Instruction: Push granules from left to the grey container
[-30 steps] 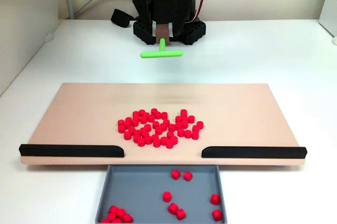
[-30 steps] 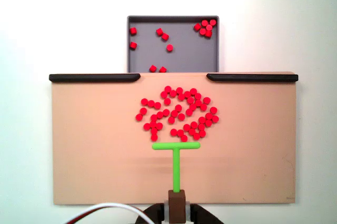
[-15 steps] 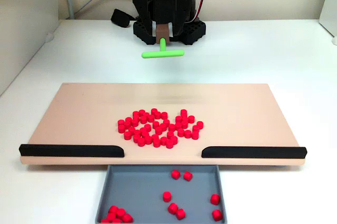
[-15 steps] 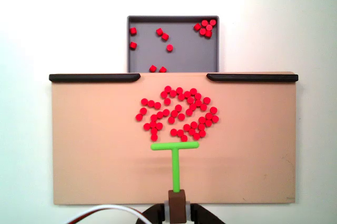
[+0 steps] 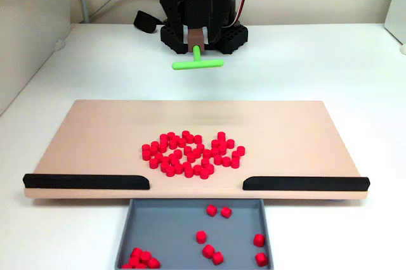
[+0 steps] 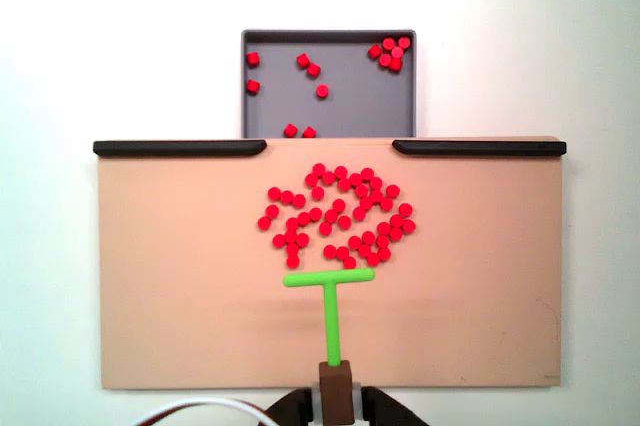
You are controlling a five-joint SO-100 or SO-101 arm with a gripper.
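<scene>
A pile of red granules [image 5: 192, 154] [image 6: 338, 216] lies in the middle of the tan board [image 5: 95, 137] [image 6: 170, 276]. More granules are scattered in the grey container [image 5: 171, 232] [image 6: 350, 96], which sits against the board's edge at the gap between the black strips. My gripper [image 5: 197, 34] [image 6: 335, 394] is shut on the brown block of a green T-shaped pusher [image 5: 197, 64] [image 6: 329, 280]. The pusher hangs raised above the board. From above, its crossbar sits just behind the pile, on the side away from the container.
Two black strips [image 5: 85, 181] [image 5: 304, 183] [image 6: 180, 147] [image 6: 478, 147] line the board's container-side edge, leaving a gap at the tray. The arm's black base [image 5: 203, 35] stands beyond the board's far edge. Cables [image 5: 101, 4] run along the wall.
The pusher has drifted slightly sideways, left as seen from above, and a little away from the pile. The granules have not moved.
</scene>
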